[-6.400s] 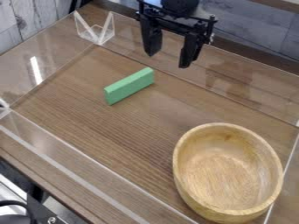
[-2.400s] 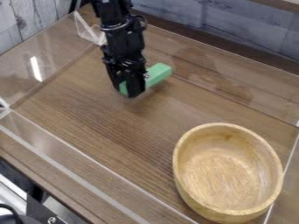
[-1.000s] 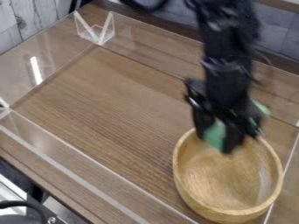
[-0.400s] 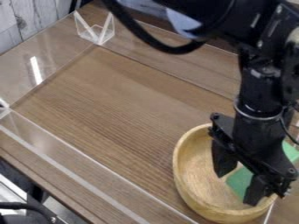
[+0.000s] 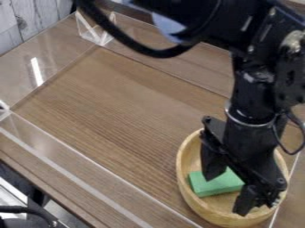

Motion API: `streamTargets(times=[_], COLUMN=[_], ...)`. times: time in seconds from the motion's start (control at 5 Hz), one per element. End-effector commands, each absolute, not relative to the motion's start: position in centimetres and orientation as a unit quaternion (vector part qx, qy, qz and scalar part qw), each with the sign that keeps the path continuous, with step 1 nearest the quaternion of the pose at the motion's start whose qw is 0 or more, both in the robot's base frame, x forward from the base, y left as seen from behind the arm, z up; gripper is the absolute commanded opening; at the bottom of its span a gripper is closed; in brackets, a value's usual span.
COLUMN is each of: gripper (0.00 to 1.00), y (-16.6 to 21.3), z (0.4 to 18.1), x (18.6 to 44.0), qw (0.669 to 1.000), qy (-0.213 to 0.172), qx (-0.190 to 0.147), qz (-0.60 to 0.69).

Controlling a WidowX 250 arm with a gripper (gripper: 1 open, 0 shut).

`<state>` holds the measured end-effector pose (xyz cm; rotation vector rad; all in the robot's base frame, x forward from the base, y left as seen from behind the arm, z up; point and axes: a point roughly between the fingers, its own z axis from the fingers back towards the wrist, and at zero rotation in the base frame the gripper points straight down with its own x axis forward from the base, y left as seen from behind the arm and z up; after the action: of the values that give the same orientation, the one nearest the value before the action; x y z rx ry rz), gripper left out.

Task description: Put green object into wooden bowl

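The green object point(image 5: 215, 184), a small flat block, lies inside the wooden bowl point(image 5: 194, 198) at the front right of the table. My gripper point(image 5: 233, 183) hangs low over the bowl with its two black fingers spread apart, one at the block's left end and one to its right. The block rests on the bowl's floor and the fingers are open around it, not clamped. The arm covers the bowl's far rim and most of its right side.
A clear acrylic wall point(image 5: 53, 169) rings the wooden table. A small clear stand point(image 5: 93, 28) sits at the back left corner. The arm's black body point(image 5: 268, 71) rises from the bowl toward the back right.
The gripper carried the green block from mid-table over to the bowl, lowered into it, and its fingers have spread apart, leaving the block on the bowl's floor.
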<state>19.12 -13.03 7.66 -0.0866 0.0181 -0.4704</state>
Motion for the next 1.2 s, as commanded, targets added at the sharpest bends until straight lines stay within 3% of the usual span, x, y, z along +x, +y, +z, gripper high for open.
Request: streamTargets(times=[0.0,0.6,1.0], gripper=[1.00,1.00,1.00], y=[-13.0,-12.6,-13.4], z=[8.6,8.6,7.5], x=[19.8,21.7,21.0], qw=[0.969,0.969,0.951], qy=[-0.022,-0.033,-0.033], qx=[-0.046,-0.045,-0.044], qz=[-0.240,-0.242,-0.304])
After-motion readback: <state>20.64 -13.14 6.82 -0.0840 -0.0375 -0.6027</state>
